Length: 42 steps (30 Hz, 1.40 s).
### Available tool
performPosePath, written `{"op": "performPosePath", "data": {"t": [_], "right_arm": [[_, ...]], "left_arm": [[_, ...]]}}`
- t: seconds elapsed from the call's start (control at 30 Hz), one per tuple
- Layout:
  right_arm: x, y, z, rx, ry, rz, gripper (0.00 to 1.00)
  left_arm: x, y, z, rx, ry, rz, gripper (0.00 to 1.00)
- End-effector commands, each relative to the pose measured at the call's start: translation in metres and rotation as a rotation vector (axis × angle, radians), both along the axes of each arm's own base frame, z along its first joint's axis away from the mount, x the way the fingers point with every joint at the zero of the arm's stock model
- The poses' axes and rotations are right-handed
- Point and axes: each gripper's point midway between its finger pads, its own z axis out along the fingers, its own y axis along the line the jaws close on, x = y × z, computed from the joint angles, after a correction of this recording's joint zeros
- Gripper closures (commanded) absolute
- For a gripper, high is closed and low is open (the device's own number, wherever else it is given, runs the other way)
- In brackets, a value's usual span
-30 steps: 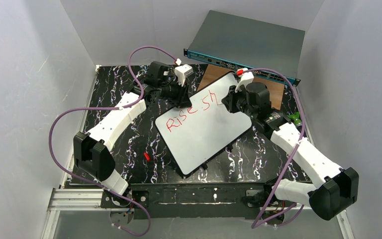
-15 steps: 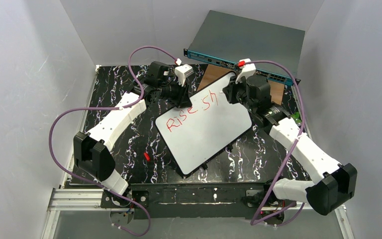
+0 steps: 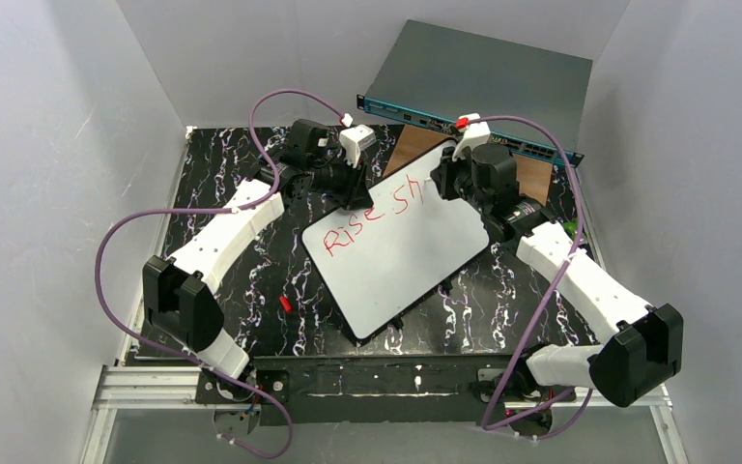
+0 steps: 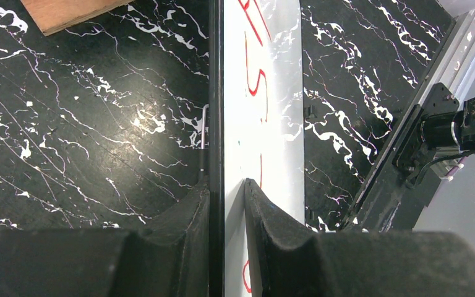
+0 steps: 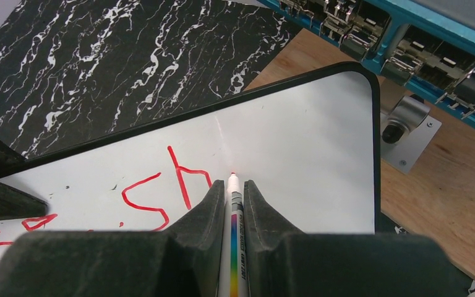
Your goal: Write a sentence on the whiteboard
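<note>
The whiteboard point(image 3: 401, 266) lies askew on the marbled table point(image 3: 242, 261), one edge clamped in the left gripper point(image 4: 226, 184), while the right gripper point(image 5: 230, 184) pinches a marker point(image 5: 235, 247) whose tip seems to touch just beside the sentence point(image 3: 372, 218) (red "Rise sh").

Red handwritten letters point(image 3: 353, 230) mark the glossy white rectangular whiteboard point(image 3: 396, 266), edged thinly in black. The flat surface point(image 3: 217, 159) is black, veined white like marble. The slim white marker pen point(image 5: 235, 235) bears a rainbow stripe. The grey metal box point(image 3: 488, 72) has a teal front.
</note>
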Motion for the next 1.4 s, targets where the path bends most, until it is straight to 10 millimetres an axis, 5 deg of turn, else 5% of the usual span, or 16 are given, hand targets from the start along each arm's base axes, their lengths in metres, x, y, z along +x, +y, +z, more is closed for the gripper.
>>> {"op": "performPosePath", "data": {"t": [0.0, 0.37, 0.53, 1.03, 1.37], "right_arm": [[0.007, 0.0, 0.022, 0.032, -0.067, -0.009, 0.99], [-0.01, -0.009, -0.021, 0.0, 0.012, -0.01, 0.99], [-0.013, -0.011, -0.024, 0.003, 0.019, -0.014, 0.99], [-0.008, -0.002, 0.061, 0.077, -0.125, 0.022, 0.99], [0.008, 0.011, 0.071, 0.102, -0.137, 0.038, 0.99]], "left_arm": [[-0.018, -0.006, 0.009, -0.003, -0.018, -0.072, 1.0], [-0.018, -0.007, 0.01, -0.005, -0.019, -0.072, 1.0], [-0.018, -0.006, 0.011, -0.006, -0.019, -0.072, 1.0], [-0.019, -0.006, 0.01, -0.003, -0.019, -0.072, 1.0], [-0.02, -0.006, 0.012, -0.003, -0.025, -0.079, 1.0]]}}
